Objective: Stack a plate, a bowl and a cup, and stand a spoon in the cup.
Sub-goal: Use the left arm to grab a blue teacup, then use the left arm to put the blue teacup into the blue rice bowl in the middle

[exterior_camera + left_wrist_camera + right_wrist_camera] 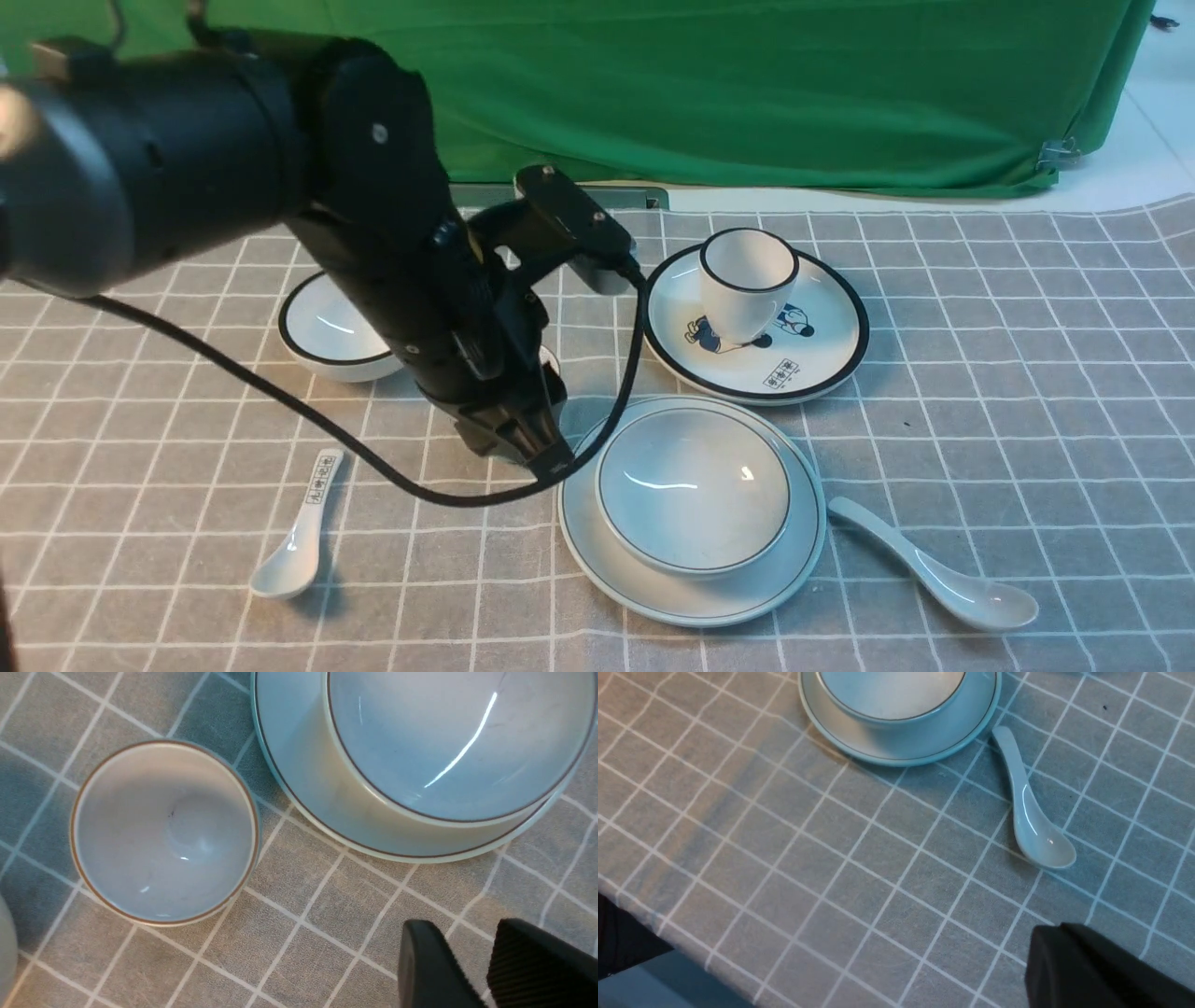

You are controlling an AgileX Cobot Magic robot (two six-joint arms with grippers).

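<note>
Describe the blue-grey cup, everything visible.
The cup is a pale blue-grey, glossy, ceramic-looking handleless cup with a thin brown rim line. It stands upright and empty on the checked cloth, beside the plate without touching it. The left gripper is nearby, clear of it. The left arm hides it in the front view.

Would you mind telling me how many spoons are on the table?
2. The plain white spoon lies right of the plate; the lettered spoon lies left of it, near the front. The left arm could hide others.
</note>
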